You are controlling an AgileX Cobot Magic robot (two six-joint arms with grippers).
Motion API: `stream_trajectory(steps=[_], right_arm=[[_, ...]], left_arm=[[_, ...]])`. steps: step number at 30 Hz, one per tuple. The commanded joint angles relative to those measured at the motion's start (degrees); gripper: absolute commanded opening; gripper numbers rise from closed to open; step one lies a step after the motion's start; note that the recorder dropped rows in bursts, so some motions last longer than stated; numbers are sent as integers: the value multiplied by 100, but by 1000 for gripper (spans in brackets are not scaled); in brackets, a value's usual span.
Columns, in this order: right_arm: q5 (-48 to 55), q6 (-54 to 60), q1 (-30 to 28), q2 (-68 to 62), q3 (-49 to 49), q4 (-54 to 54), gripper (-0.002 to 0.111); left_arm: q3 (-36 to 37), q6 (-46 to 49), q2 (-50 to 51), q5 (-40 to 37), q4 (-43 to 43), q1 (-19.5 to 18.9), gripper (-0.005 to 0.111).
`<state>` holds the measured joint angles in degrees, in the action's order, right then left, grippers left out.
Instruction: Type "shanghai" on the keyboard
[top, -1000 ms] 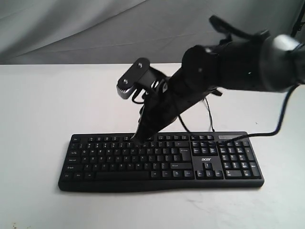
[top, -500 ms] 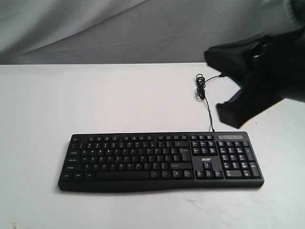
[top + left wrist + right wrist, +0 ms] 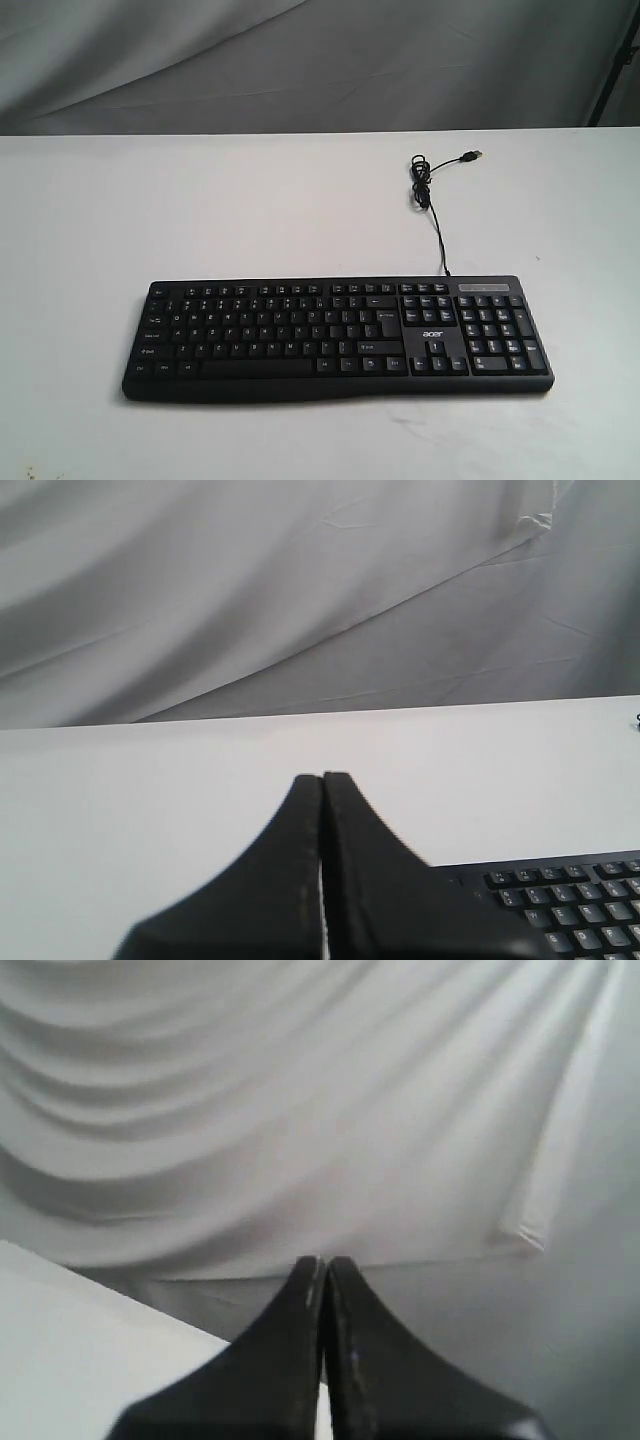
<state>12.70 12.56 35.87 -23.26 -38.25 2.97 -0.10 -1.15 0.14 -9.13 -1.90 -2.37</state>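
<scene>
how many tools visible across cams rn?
2: left tool, shut, in the left wrist view; right tool, shut, in the right wrist view. None in the exterior view.

Black, white-lettered keyboard (image 3: 337,340); plain white table (image 3: 200,200); grey cloth backdrop (image 3: 300,60).

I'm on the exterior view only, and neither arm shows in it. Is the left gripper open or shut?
Observer: Shut. In the left wrist view the left gripper has its fingertips pressed together.
Operator: Can that camera see the keys?
Observer: Partly. One corner of the keyboard shows beyond the fingers, which are not touching it.
Operator: And the right side?
Observer: The right gripper is shut as well, with nothing between its fingers.
</scene>
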Motion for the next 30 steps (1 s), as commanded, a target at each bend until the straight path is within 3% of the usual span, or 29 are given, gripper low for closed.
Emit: stream_trajectory(steps=[1,3,8,13,19,23,30], right_arm=[[-196,-983,-1654,318,883,-105,0],[-371,-1393,-2450,474,1353,-105,0],[-503,-1604,-3625,912,2341,-143,0],[-503,-1604,-3980,1501,2939,-347,0],[-493,-1469,-4000,2326,3825,-347,0],[705,-1337,-4078,2326,3825,-579,0],[693,-1337,-4058,2326,3825,-491,0]], left_arm=[[10,-15,-14,31,11,37,0],[10,-15,-14,31,11,37,0],[10,-15,-14,31,11,37,0],[10,-15,-14,31,11,37,0],[10,-15,-14,31,11,37,0],[10,-15,-14,31,11,37,0],[10,-15,-14,31,11,37,0]])
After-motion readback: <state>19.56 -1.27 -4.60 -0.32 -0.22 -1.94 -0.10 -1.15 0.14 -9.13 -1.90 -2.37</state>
